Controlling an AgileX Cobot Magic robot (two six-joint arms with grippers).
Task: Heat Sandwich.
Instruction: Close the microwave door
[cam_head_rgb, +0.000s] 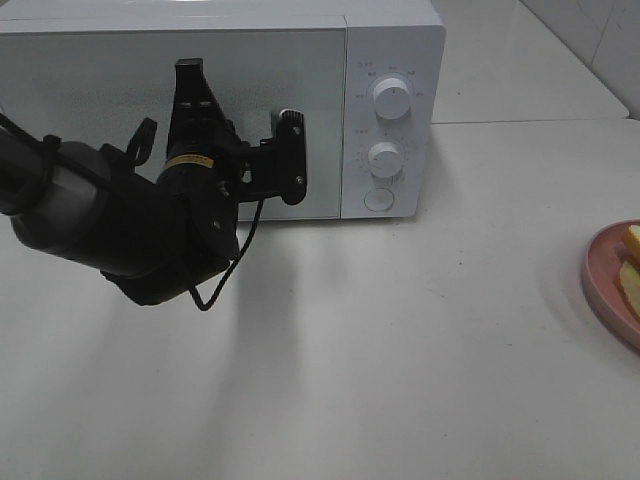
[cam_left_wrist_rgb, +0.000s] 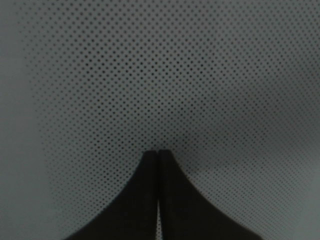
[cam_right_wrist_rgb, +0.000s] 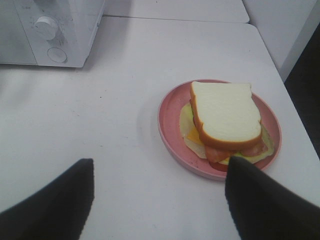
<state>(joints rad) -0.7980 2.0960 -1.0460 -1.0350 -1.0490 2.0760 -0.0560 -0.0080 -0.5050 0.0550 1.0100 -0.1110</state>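
Note:
The sandwich (cam_right_wrist_rgb: 225, 117), pale bread over layered filling, lies on a round pink plate (cam_right_wrist_rgb: 170, 125). In the high view the sandwich (cam_head_rgb: 630, 265) and the plate (cam_head_rgb: 600, 270) show only partly at the right edge. My right gripper (cam_right_wrist_rgb: 160, 200) is open, its two dark fingers wide apart just short of the plate, holding nothing. It is outside the high view. The white microwave (cam_head_rgb: 220, 100) stands at the back with its door closed. My left gripper (cam_head_rgb: 188, 70) is shut and empty, its fingertips (cam_left_wrist_rgb: 152, 160) close against the dotted door window (cam_left_wrist_rgb: 175, 75).
Two round knobs (cam_head_rgb: 390, 98) and a round button (cam_head_rgb: 379, 199) sit on the microwave's right panel. The white table (cam_head_rgb: 400, 350) stretches between microwave and plate. A tiled wall (cam_head_rgb: 590, 30) rises at the back right. The table's right edge (cam_right_wrist_rgb: 295, 115) lies close beside the plate.

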